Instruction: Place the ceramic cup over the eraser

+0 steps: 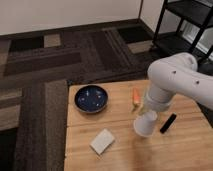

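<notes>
Hanging tilted off the end of the white arm [172, 80], the ceramic cup [145, 125] sits well above the wooden table [120, 157]. The gripper [146, 114] is right at the cup's upper end, mostly tucked under the wrist. Its jaws are closed tight, and since nothing else props the cup at that lean, I'd call it clamped on the cup's wall. The eraser [168, 123] lies flat and slanted below the cup, on the side away from the dark blue bowl [92, 98]; the two don't touch. The carrot [135, 96] is below and behind, and the grey-beige block [102, 141] is well off toward the near edge. As for handling, this looks like a smooth glazed piece: rigid, light enough for a pinch, but slick and tapered, so closed jaws could creep along the wall if the cup swings. It's brittle too, so a hard landing on that wood could chip the rim. A hold across the wall near one end seems the right place, leaving the mouth free to go down. The eraser is slim and light, and looks about as long as the cup is tall. A rim that clips it would likely shove it aside or leave the cup rocking on top.
</notes>
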